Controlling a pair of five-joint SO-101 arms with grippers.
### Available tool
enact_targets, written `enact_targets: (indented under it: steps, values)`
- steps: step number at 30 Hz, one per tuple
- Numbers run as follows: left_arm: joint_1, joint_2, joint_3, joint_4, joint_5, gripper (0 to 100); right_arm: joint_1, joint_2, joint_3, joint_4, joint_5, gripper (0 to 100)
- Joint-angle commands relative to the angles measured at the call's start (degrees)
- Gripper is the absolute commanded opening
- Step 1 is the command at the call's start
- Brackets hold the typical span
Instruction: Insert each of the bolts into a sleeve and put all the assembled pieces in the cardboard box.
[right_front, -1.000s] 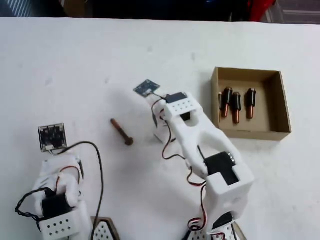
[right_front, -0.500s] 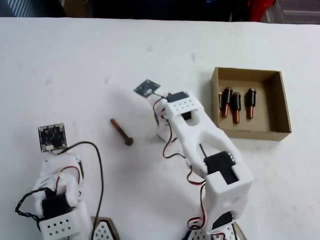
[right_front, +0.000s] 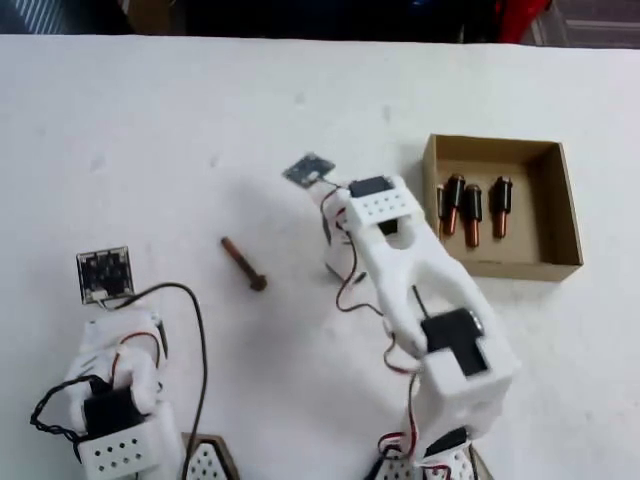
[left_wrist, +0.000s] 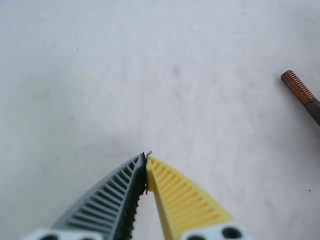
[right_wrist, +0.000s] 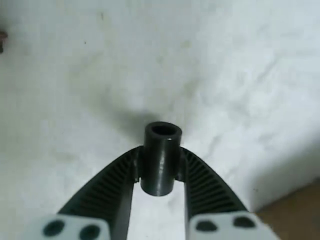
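A black sleeve stands upright between the fingers of my right gripper, which is shut on it above the white table. In the high view the right arm reaches up the middle, its head close to the cardboard box. Four assembled bolt-and-sleeve pieces lie in that box. A lone copper bolt lies on the table left of the right arm; its threaded tip shows in the left wrist view. My left gripper is shut on nothing, drawn back at the near left.
A small circuit board sits on the left arm and another on the right arm's head. Loose red and black cables run along both arms. The table's far edge meets a dark background.
The right arm has swung to the right, toward the cardboard box, carrying the sleeve. The left arm and the loose bolt have stayed put.
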Motion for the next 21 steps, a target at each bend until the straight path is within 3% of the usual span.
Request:
enact_targets:
  steps: [1, 10, 21]
  values:
    - [0.04, -0.48, -0.09, 0.35, -0.70, 2, 0.84, -11.82, -0.88, 3.47, 0.70, 1.6]
    - [0.04, -0.48, -0.09, 0.35, -0.70, 2, 0.92, -31.52, -0.53, 12.09, 0.35, 1.6]
    - [0.04, -0.48, -0.09, 0.35, -0.70, 2, 0.92, -41.27, -0.53, 17.80, 0.70, 1.6]
